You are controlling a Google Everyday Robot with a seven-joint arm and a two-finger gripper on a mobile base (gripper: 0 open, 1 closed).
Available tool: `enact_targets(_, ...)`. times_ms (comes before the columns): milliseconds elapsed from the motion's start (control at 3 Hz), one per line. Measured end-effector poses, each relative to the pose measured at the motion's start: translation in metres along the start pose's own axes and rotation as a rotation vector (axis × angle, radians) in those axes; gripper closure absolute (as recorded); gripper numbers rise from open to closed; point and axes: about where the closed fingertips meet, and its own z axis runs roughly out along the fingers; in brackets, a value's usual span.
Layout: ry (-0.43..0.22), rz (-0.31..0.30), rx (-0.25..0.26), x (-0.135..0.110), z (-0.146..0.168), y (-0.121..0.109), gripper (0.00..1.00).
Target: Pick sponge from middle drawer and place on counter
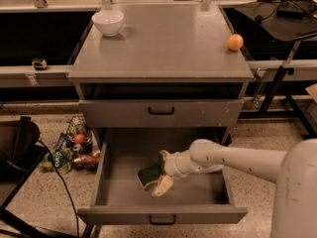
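The sponge (146,176), dark green over pale yellow, lies tilted on the floor of the open middle drawer (163,215), a little left of centre. My gripper (158,174) reaches into the drawer from the right at the end of the white arm. It is open, with one pale finger (162,186) in front of the sponge's right end and the other behind it, so the fingers straddle that end. The counter (168,43) is the flat grey cabinet top above.
A white bowl (108,22) stands at the counter's back left and an orange ball (235,42) near its right edge. A shut drawer front (161,113) sits above the open one. Cans and wrappers (74,150) lie on the floor at left, next to a black chair (17,143).
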Motion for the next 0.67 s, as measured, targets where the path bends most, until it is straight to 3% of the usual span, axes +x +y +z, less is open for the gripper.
enact_targets(667, 0.004, 0.02, -0.015, 0.021, 0.05, -0.019, 0.0)
